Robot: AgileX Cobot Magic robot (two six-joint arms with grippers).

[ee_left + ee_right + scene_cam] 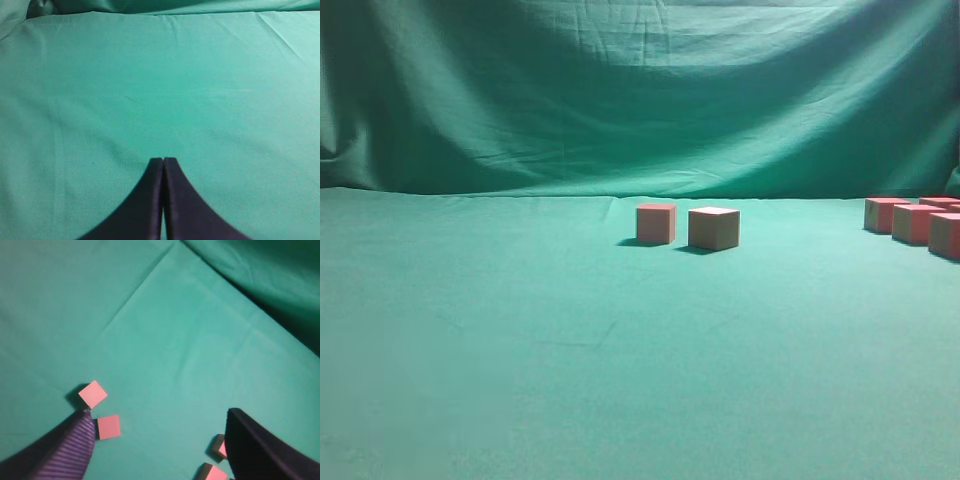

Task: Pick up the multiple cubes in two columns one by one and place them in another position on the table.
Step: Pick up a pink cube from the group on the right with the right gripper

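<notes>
A wide table (520, 380) draped in creased green cloth fills every view, backed by a hanging green cloth backdrop (620, 90). Two small reddish-pink cubes (656, 223) sit just apart mid-table; a further cluster (918, 222) crowds the exterior view's right edge. Only the right wrist view shows the right gripper (160, 440), its dark fingers spread wide above them. The left gripper (163, 162), pressed together, hangs over bare cloth. No writing is legible.

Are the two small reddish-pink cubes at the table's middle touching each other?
Apart. The exterior view shows green cloth between the left cube and the right cube; the right wrist view shows a gap too.
</notes>
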